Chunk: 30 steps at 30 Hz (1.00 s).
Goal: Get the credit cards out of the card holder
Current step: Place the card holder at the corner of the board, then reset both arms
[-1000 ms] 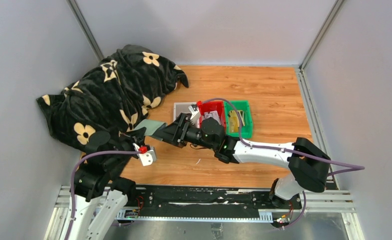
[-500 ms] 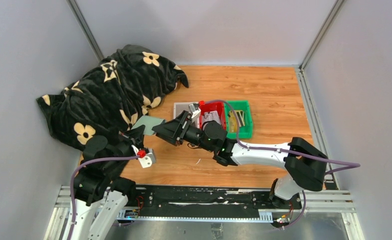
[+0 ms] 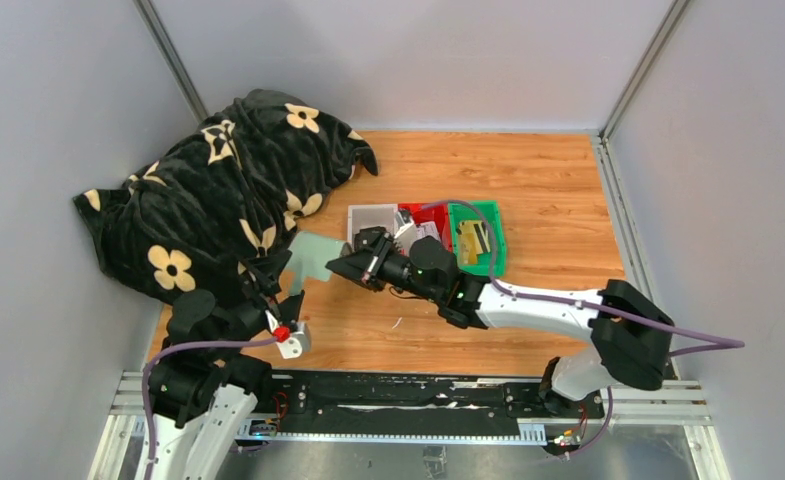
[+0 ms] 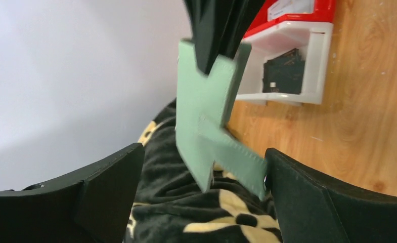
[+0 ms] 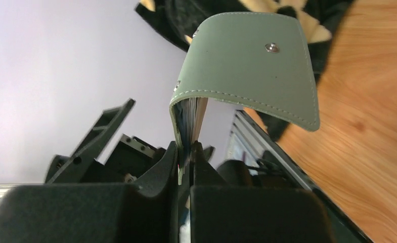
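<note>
The sage-green card holder (image 3: pixel 311 257) hangs in the air just left of the trays, held by one edge. My right gripper (image 3: pixel 346 265) is shut on that edge, and in the right wrist view the holder (image 5: pixel 247 66) folds over above the closed right gripper (image 5: pixel 186 152). Thin edges of credit cards (image 5: pixel 193 117) show inside the fold. My left gripper (image 3: pixel 271 280) stands open just below the holder. In the left wrist view the holder (image 4: pixel 206 116) hangs between the wide-apart fingers of the left gripper (image 4: pixel 202 157), its tab close to the right finger (image 4: pixel 297 192). A black card (image 4: pixel 283 71) lies in the white tray (image 4: pixel 315 66).
A white tray (image 3: pixel 368 216), a red tray (image 3: pixel 433 214) and a green tray (image 3: pixel 490 262) stand side by side mid-table; the green one holds something gold-yellow (image 3: pixel 472 238). A black blanket with yellow flowers (image 3: pixel 218 190) fills the left side. Grey walls enclose the table.
My left gripper has opened and let go of the card holder. My right gripper has shut on the holder's edge and now holds it alone.
</note>
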### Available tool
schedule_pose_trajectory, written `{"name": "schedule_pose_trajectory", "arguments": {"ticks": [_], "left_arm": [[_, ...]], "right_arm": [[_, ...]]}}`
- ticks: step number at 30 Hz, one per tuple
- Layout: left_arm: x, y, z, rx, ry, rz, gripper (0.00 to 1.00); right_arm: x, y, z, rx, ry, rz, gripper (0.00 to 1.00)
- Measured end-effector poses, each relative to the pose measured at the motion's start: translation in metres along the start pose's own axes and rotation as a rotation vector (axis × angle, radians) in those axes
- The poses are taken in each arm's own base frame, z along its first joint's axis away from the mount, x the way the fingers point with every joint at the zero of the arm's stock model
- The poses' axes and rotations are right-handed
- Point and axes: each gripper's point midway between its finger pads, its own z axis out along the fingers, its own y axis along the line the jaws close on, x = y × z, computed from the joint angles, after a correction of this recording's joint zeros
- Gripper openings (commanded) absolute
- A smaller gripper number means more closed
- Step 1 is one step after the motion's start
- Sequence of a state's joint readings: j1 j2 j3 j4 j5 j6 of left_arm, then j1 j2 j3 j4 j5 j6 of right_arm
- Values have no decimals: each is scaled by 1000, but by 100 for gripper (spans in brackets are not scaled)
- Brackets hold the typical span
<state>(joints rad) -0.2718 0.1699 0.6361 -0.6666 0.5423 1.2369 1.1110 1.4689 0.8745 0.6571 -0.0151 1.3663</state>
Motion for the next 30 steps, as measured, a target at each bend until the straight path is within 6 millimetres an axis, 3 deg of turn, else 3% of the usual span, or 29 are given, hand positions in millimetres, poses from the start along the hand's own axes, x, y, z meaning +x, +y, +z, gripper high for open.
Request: {"name": "schedule_pose_trajectory", "arguments": {"ticks": [4, 8, 9, 12, 14, 19, 22, 26, 30], "left_arm": [[7, -10, 2, 76, 44, -121, 100], [15, -11, 7, 179, 131, -315, 100], [16, -11, 8, 203, 151, -363, 100], [19, -13, 13, 252, 191, -476, 100], [19, -19, 13, 276, 210, -532, 100], [19, -25, 10, 294, 240, -611, 100], [23, -25, 10, 295, 277, -663, 100], [30, -26, 14, 298, 331, -723, 100], [45, -34, 21, 312, 407, -793, 100]], "right_arm": [[-1, -27, -31, 73, 39, -48, 0], [9, -67, -71, 163, 117, -61, 2], [11, -78, -79, 185, 139, -53, 6], [17, -117, -106, 276, 221, -23, 35], [16, -134, -118, 337, 262, -31, 47], [21, -152, -139, 425, 377, -163, 68], [15, -162, -151, 520, 432, -267, 76], [-4, -167, -169, 641, 444, -409, 86], [-45, -157, -198, 755, 334, -597, 88]]}}
